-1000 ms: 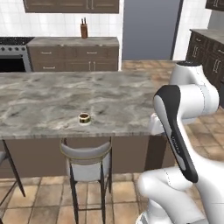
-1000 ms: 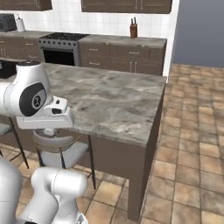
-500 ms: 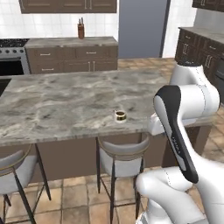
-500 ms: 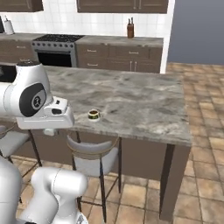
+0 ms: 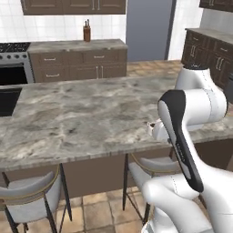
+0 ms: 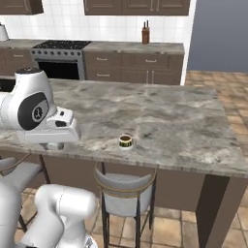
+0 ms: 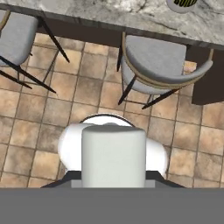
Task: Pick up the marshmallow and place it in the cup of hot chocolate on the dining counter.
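The dining counter [image 6: 160, 116] has a smooth, marbled grey-beige stone top over a dark wood base. The stool [image 7: 153, 61] wears matt grey cloth on thin dark metal legs. The floor [image 7: 65, 109] is matt brown tile.

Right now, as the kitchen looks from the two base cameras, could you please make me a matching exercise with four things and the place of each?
Things:
1. cup of hot chocolate
2. knife block
3. grey stool
4. stove

Places:
A. against the back wall, left of the drawers
B. near the front edge of the dining counter
C. on the tiled floor, tucked under the counter's edge
D. on top of the wall counter

Pairs: 1-B, 2-D, 3-C, 4-A
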Robot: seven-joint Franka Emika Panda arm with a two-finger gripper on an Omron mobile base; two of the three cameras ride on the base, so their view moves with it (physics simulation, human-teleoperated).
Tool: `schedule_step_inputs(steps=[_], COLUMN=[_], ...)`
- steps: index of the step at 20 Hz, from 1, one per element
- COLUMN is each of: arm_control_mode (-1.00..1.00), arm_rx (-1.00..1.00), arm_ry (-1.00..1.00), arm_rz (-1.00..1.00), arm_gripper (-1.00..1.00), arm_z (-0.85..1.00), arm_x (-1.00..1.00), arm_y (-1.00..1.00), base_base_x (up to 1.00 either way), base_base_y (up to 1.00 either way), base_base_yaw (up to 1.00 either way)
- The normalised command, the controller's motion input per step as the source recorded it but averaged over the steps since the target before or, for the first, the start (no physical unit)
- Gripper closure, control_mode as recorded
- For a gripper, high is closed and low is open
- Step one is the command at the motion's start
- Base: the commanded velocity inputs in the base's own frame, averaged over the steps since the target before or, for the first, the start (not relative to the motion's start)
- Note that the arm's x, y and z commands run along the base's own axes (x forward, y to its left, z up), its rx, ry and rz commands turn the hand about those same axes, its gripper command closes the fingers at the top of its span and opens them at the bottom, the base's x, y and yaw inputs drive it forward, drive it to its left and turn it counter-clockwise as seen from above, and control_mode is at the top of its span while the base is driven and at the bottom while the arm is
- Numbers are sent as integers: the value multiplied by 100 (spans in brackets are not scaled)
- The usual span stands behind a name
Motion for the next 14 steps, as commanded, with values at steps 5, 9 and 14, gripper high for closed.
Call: schedule_step_inputs(steps=[5, 9, 14], arm_control_mode=[100, -100, -100], arm_rx=[0, 0, 0], arm_ry=[0, 0, 0], arm_rz=[0, 0, 0], arm_gripper=[100, 100, 100], arm_z=[0, 0, -6], arm_x=[0, 0, 6], arm_y=[0, -3, -15], base_base_x=[85, 12, 0], base_base_y=[1, -13, 0], base_base_yaw=[-2, 0, 0])
